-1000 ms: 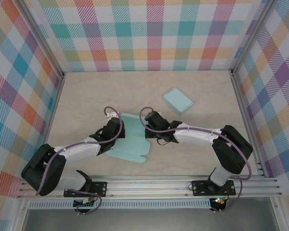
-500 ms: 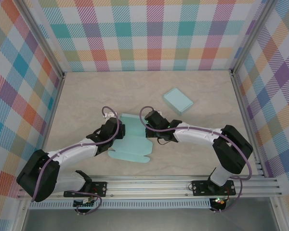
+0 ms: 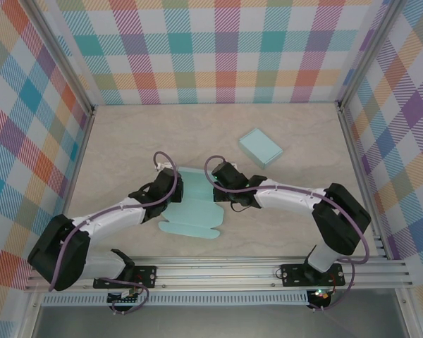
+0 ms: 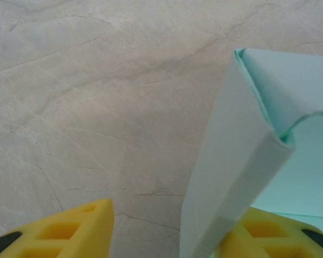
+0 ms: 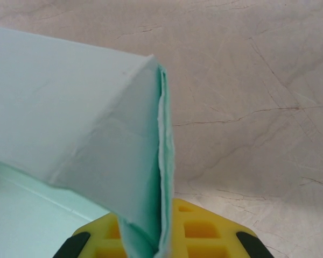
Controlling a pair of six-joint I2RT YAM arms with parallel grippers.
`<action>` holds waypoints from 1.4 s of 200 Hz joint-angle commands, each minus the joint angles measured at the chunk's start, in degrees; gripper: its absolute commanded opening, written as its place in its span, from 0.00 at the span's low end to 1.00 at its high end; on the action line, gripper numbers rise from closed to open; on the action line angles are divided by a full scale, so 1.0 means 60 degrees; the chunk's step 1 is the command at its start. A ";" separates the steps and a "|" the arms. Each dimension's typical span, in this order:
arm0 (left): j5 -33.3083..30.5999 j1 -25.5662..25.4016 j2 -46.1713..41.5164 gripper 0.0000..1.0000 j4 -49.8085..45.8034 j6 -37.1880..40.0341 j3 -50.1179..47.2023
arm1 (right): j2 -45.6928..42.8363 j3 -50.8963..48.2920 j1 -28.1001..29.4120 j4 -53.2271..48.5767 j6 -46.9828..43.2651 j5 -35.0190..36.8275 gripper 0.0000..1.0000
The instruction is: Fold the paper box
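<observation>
Wall-raising step

Paper box (image 3: pixel 194 205) sits part-folded at centre. My right pincer (image 3: pixel 216 184) is clamped on its raised right wall; my left pincer (image 3: pixel 170 187) stands apart, left wall against one finger. Next, I reckon: close left, crease upright.

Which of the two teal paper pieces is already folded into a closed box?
The small box toward the back right, compact and closed. The near sheet is spread out with walls only partly raised.

Paper box (image 3: pixel 192 205): pale teal sheet, partly folded, base flat on tabletop (image 3: pixel 127 141), left and right side walls raised, tabbed flap lying toward near edge.
</observation>
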 commanded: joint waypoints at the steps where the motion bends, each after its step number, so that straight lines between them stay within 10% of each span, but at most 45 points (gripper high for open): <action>1: -0.0559 0.0001 0.0428 0.47 -0.0450 -0.0064 0.0302 | -0.0547 0.0144 -0.0001 -0.0152 0.0063 -0.0083 0.00; 41: -0.0740 -0.0188 0.1070 0.42 -0.0242 -0.0138 0.0468 | -0.0590 0.0143 -0.0004 -0.0047 0.0173 -0.0478 0.00; 121: -0.2606 -0.0509 0.1817 0.00 -0.0863 -0.1368 0.1082 | -0.0234 0.0231 -0.0004 -0.0043 0.0318 -0.0454 0.00; 163: -0.4957 -0.0827 0.2396 0.00 -0.3167 -0.3782 0.2098 | 0.0258 0.0334 -0.0004 0.0088 0.0658 -0.0410 0.00; 197: -0.4220 -0.0842 0.2295 0.00 -0.2656 -0.3582 0.2085 | 0.0531 0.0489 -0.0004 -0.0015 0.0698 -0.0285 0.00; 235: -0.1477 -0.0924 0.1145 0.46 -0.1272 -0.2501 0.1502 | 0.0859 0.1184 -0.0161 -0.1520 0.0391 0.0180 0.00; 280: 0.0795 -0.0945 -0.0602 0.72 -0.2122 -0.2586 0.1399 | 0.1141 0.1704 -0.1022 -0.2970 -0.0354 -0.1215 0.00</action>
